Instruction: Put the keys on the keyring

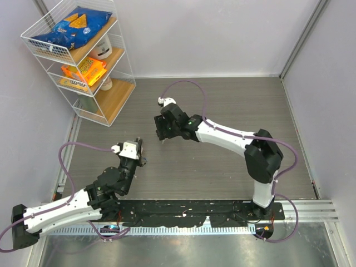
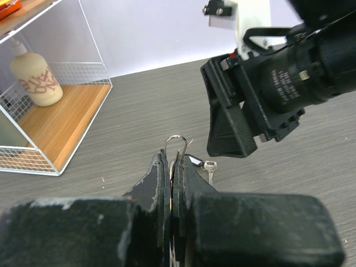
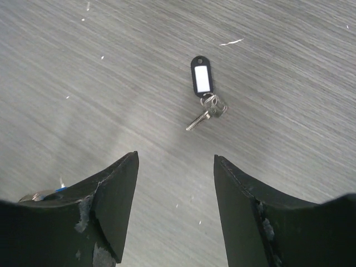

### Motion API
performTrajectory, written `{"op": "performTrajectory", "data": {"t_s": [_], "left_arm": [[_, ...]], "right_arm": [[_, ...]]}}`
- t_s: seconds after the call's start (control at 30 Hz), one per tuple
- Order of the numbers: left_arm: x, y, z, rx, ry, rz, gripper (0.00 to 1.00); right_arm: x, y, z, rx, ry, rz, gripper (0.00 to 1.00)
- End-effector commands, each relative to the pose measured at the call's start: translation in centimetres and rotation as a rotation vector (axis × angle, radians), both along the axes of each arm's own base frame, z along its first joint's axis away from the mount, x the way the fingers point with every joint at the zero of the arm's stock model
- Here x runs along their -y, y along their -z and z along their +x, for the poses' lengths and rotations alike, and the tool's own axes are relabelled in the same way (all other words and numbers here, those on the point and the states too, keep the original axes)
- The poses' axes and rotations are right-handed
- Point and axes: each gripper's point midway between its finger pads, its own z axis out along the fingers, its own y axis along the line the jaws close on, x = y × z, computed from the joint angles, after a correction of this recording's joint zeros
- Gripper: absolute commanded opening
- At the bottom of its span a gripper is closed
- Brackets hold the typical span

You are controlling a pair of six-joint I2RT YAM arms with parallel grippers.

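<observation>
The keyring (image 2: 176, 137) is a thin wire loop standing upright out of the left gripper (image 2: 171, 164), whose fingers are pressed together on its lower part, so only the upper arc is free. I think it is held this way so that the free arc is offered to the other arm and does not slide on the table (image 3: 83, 67). The keys (image 3: 209, 109) are not on it yet: they lie flat on the table as a small bunch, joined to a dark tag (image 3: 201, 76) with a white label. The right gripper (image 3: 175, 158) hangs above the table with its fingers spread, apart from the bunch, which shows ahead of the gap between them. This looks like a preparation for picking up a key. The keys are tiny and flat, so the pinch will probably need care. A wire rack (image 1: 114, 100) stands far behind.
</observation>
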Motion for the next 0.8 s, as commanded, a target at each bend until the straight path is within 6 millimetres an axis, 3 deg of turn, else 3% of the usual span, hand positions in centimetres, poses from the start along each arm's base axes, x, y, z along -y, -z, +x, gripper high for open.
{"op": "performTrajectory", "data": {"t_s": [0.0, 0.2, 0.4, 0.53, 0.77], "left_arm": [[-0.9, -2.1, 0.1, 0.028, -0.040, -0.071, 0.00], [-0.8, -2.2, -0.1, 0.030, -0.025, -0.082, 0.00], [-0.7, -2.2, -0.1, 0.029, -0.021, -0.082, 0.00], [-0.7, -2.2, -0.1, 0.028, -0.021, -0.080, 0.00], [-0.5, -2.1, 0.0, 0.027, -0.018, -0.076, 0.00]], "right_arm": [[-1.5, -1.3, 2.9, 0.038, 0.003, 0.050, 0.61], [-1.7, 2.9, 4.8, 0.010, -0.031, -0.032, 0.63], [-1.8, 5.8, 6.0, -0.019, -0.093, -0.083, 0.65], [-2.2, 6.7, 6.7, -0.008, -0.132, -0.106, 0.62], [-3.0, 8.0, 6.1, -0.047, -0.211, -0.119, 0.61]]}}
